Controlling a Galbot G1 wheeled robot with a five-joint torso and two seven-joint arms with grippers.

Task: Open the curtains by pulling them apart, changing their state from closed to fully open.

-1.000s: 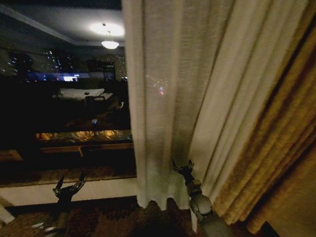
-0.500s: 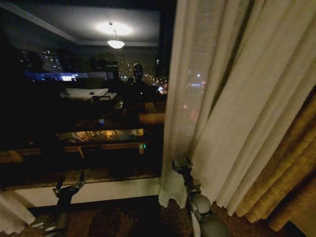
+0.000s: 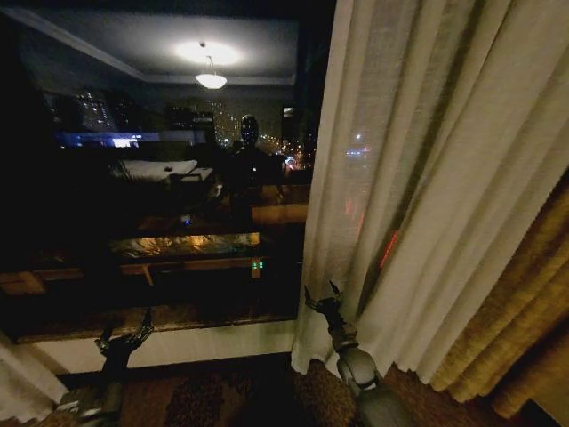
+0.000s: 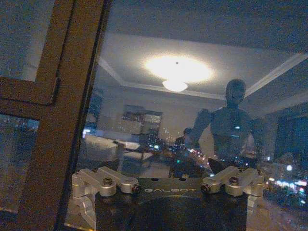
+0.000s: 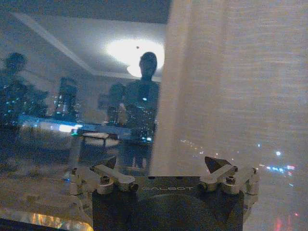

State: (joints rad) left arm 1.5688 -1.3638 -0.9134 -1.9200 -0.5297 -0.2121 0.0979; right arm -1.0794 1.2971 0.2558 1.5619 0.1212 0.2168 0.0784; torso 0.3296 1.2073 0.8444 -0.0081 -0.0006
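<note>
Curtains (image 3: 427, 178): sheer cream pleats bunched rightward, against right gripper (image 3: 322, 297).

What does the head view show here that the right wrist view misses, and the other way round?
Head view alone: the left gripper low before the windowsill, fingers spread and empty, the golden-yellow drape beyond the sheer panel, and a bit of the other sheer panel at the lower left corner.

Right wrist view alone: a close look at the right gripper, fingers apart, with the sheer curtain's edge running between them.

Both share: the right sheer curtain, the dark window glass mirroring the ceiling lamp, and the robot's reflection.
</note>
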